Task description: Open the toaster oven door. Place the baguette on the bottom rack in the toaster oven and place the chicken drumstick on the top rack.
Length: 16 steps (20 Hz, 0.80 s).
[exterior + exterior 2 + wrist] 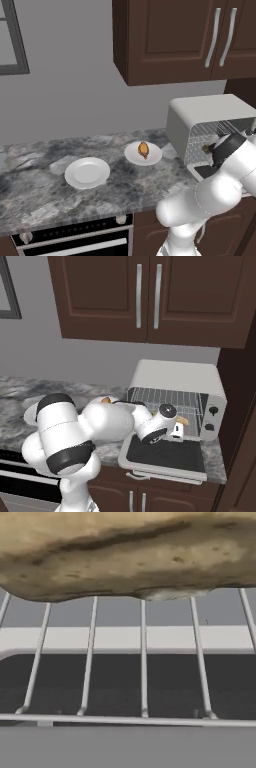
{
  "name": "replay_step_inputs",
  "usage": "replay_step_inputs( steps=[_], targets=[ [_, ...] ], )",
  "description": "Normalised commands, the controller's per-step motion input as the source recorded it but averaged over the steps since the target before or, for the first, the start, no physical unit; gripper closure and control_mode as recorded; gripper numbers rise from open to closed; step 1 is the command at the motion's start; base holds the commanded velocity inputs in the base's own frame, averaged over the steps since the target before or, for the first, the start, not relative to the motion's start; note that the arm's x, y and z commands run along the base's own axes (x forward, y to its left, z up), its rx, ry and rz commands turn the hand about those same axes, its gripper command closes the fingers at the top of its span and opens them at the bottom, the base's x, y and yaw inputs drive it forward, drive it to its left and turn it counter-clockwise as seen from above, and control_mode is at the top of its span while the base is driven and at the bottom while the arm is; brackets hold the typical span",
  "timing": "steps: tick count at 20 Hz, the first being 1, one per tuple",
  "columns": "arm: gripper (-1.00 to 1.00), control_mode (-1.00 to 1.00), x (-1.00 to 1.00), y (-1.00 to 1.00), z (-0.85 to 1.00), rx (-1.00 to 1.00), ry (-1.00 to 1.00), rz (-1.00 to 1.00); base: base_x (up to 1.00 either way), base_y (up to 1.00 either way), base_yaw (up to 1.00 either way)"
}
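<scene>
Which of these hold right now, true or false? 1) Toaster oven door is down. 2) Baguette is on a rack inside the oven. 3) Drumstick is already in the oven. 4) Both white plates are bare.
1) True: the toaster oven door lies folded down, flat in front of the toaster oven.
2) False: the baguette is still in my gripper, just above the wire rack.
3) False: the chicken drumstick lies on a white plate on the counter.
4) False: just the left plate is bare.
</scene>
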Motion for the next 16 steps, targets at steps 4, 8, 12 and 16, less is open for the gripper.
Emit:
replay_step_inputs(
  steps=[4,8,12,16],
  targets=[
    [-1.0,-1.0,0.19,0.0,0.12,0.0,-0.08,0.0,0.0,0.0,0.0],
    [-1.0,-1.0,0.34,0.0,0.1,0.0,-0.03,0.0,0.0,0.0,0.0],
    [-1.0,-1.0,0.48,0.0,0.1,0.0,-0.01,0.0,0.0,0.0,0.0],
    [-1.0,-1.0,0.37,0.0,0.09,0.0,0.0,0.0,0.0,0.0,0.0]
  ],
)
